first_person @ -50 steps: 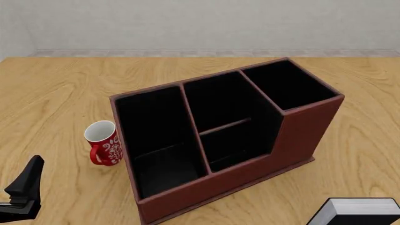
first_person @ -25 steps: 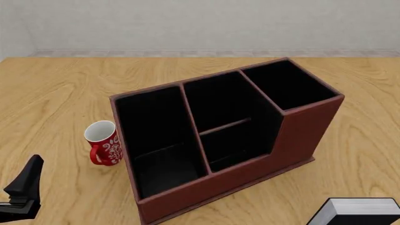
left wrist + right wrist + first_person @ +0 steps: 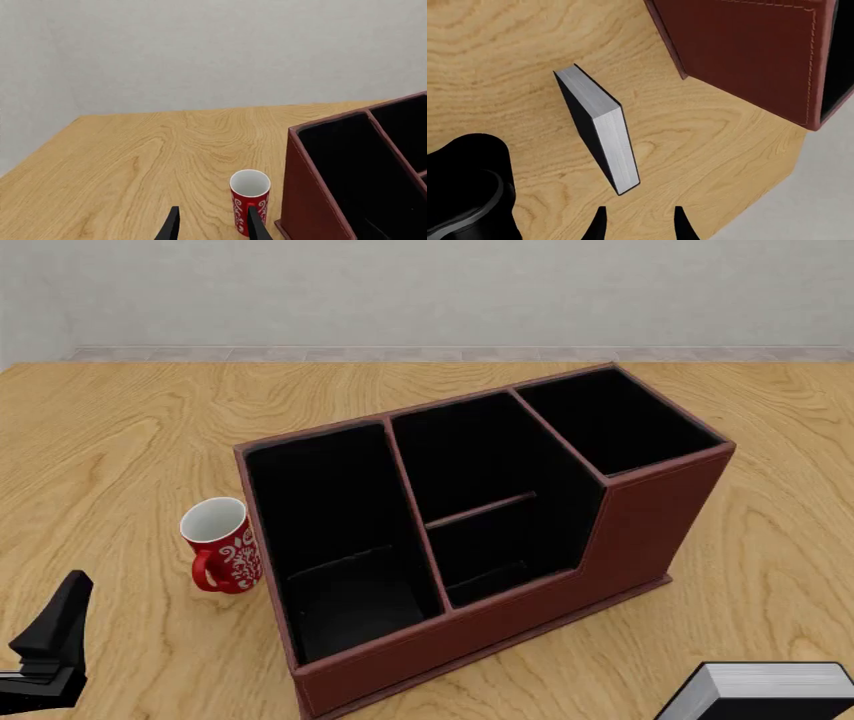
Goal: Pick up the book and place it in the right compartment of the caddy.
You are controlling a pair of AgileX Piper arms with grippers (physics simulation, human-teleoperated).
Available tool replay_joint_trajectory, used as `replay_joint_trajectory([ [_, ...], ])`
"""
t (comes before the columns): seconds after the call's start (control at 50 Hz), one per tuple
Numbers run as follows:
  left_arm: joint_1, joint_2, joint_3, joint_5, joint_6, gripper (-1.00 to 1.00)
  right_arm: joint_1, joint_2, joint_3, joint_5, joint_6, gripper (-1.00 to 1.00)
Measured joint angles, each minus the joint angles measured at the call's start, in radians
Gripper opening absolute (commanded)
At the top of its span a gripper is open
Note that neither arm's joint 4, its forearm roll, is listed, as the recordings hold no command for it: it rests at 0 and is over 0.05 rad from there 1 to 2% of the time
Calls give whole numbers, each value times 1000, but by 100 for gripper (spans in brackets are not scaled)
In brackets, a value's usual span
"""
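While my right fingers [image 3: 636, 225] hang parted and empty off to the side of it, the book [image 3: 602, 127] stands on the worktop [image 3: 120, 430], a plain black hardcover with grey-white page edges, no title readable. It sits near the caddy [image 3: 641, 530], off the corner by the right compartment [image 3: 614, 420]. My left fingers [image 3: 212, 227] are likewise apart, holding nothing, near the red-and-white mug [image 3: 249, 201], whose white pattern I cannot read.
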Motion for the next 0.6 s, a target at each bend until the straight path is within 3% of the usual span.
replay_joint_trajectory([
  [0.6,6,0,0,11,6,100,54,28,13,0,40,100],
])
